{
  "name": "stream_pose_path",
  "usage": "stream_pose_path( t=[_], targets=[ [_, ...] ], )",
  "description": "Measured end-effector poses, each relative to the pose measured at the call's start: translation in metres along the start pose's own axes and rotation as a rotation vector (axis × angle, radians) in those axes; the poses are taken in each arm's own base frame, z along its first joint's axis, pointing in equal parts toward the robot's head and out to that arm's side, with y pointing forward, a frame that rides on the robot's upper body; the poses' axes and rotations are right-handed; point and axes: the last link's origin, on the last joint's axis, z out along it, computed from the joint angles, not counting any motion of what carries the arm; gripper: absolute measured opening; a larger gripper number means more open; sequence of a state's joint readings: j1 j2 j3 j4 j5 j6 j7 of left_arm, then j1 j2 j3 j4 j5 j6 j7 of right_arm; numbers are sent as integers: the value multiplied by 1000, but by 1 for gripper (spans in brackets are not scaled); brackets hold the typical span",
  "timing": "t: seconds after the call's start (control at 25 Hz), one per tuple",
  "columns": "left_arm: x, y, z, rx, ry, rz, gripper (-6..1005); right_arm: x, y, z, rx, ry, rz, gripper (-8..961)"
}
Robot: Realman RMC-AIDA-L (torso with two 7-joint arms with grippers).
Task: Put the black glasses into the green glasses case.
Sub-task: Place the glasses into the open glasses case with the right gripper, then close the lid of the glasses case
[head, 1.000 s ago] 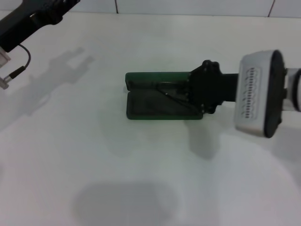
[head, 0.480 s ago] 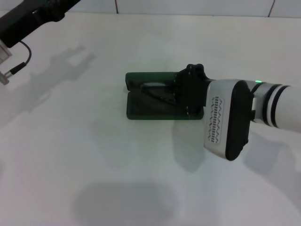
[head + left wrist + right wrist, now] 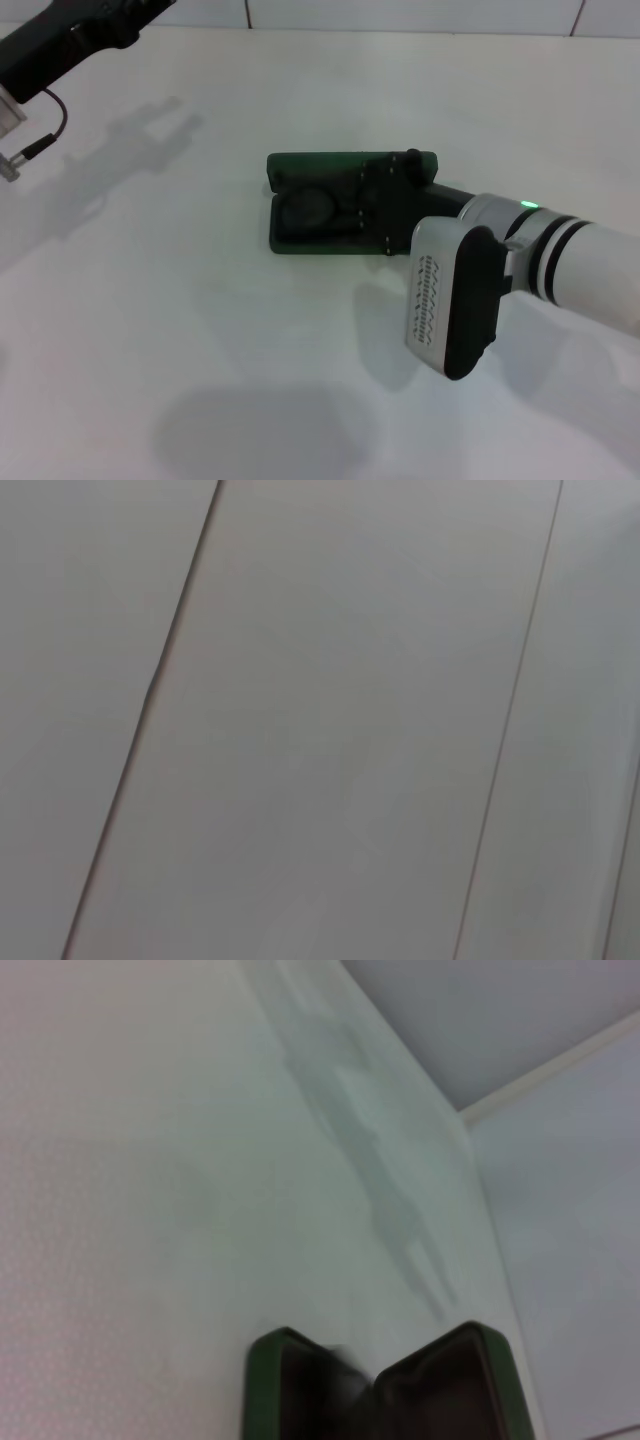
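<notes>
The green glasses case [image 3: 300,165] lies open in the middle of the white table, lid standing at the far side and tray [image 3: 290,243] toward me. Inside the tray, a roundish lens of the black glasses [image 3: 306,208] shows; the rest of the frame is hidden under my right gripper [image 3: 385,205]. That gripper hangs over the right half of the case, and its black body covers its fingers. The right wrist view shows one open end of the green glasses case [image 3: 262,1385] with dark lining. My left arm [image 3: 70,40] is parked high at the far left.
The white table [image 3: 200,350] is bare around the case. A tiled wall edge [image 3: 400,15] runs along the far side. The left arm's cable and plug [image 3: 30,152] hang at the left edge. The left wrist view shows only wall panels.
My right arm has swung leftward and nearer, moving farther over the case. The glasses have gone from a tilted position to lower in the tray, with one lens now visible.
</notes>
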State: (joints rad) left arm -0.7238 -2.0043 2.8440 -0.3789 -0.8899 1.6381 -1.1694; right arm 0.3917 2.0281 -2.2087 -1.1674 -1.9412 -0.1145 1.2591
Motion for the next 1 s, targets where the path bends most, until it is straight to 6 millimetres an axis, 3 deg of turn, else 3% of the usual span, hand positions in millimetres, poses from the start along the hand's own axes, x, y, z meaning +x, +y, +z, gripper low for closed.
stream_pose_path(
  t=[0.16, 0.28, 0.52, 0.76, 0.92, 1.0],
  targets=[
    [-1, 0, -2, 4, -1, -3, 511, -4, 3, -1, -8, -13, 26, 252],
    [-4, 0, -5, 5, -15, -6, 511, -10, 4, -3, -39, -44, 74, 253],
    [-16, -2, 0, 10, -113, -1, 511, -4, -15, -17, -173, -153, 309, 254],
    [-32, -1, 50, -6, -335, 42, 511, 46, -49, -69, -319, -361, 687, 255],
    [-39, 5, 69, -25, -413, 59, 510, 95, -64, -107, -244, -507, 991, 256],
    [-50, 13, 93, -29, -515, 90, 510, 113, -65, -118, -182, -521, 1084, 265]
  ],
)
